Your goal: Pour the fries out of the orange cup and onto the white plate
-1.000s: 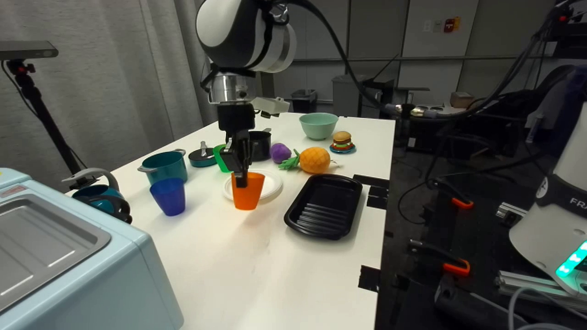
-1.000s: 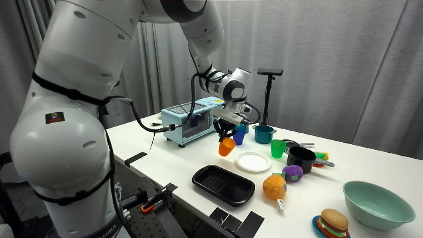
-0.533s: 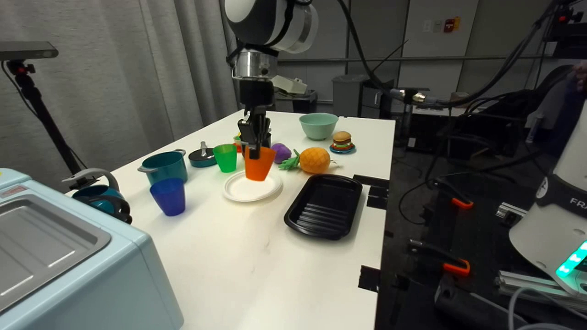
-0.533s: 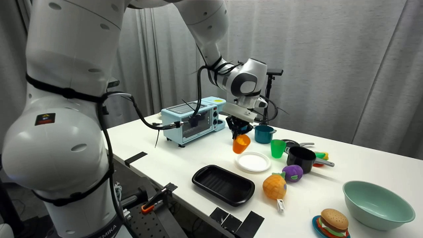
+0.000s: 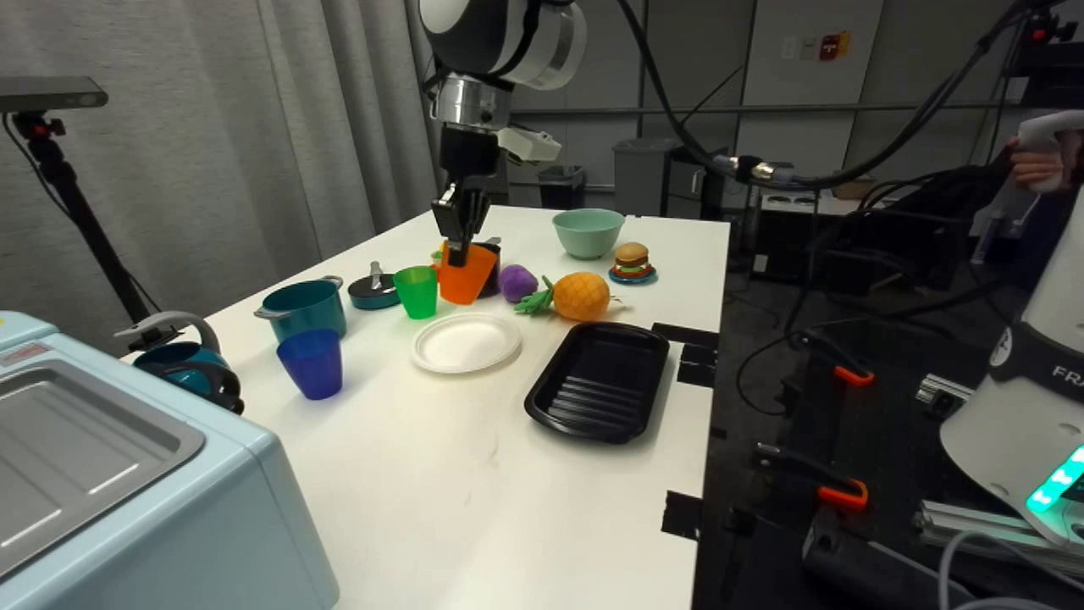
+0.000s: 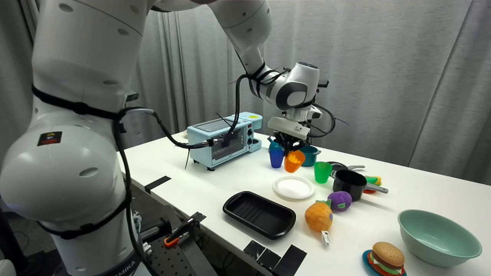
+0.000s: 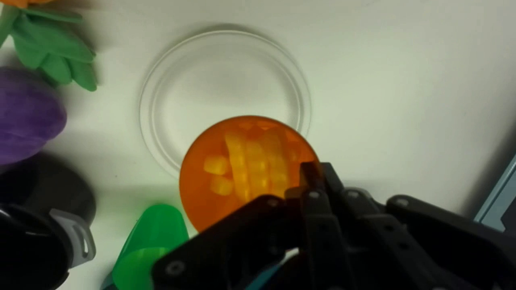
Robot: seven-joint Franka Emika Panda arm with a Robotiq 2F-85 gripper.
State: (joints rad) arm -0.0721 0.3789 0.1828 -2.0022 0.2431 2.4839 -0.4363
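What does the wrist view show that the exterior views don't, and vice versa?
Only the wrist view clearly shows individual yellow stick-shaped fries inside the tapered orange plastic cup. Only the exterior views show the black ridged rectangular tray, pale green bowl and toy hamburger. All share the orange cup, held by the black gripper, the round white plate and green plastic cup.

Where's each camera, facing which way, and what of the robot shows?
An exterior view: by the blue oven, facing along the table toward the green bowl; hand, outer arm and base show.
An exterior view: near the base, facing across the table toward the grey curtain; most of the arm shows, hand included.
Wrist view: over the orange cup, facing down toward the white plate; only the hand shows.
Both exterior views share the blue cup and green bowl.
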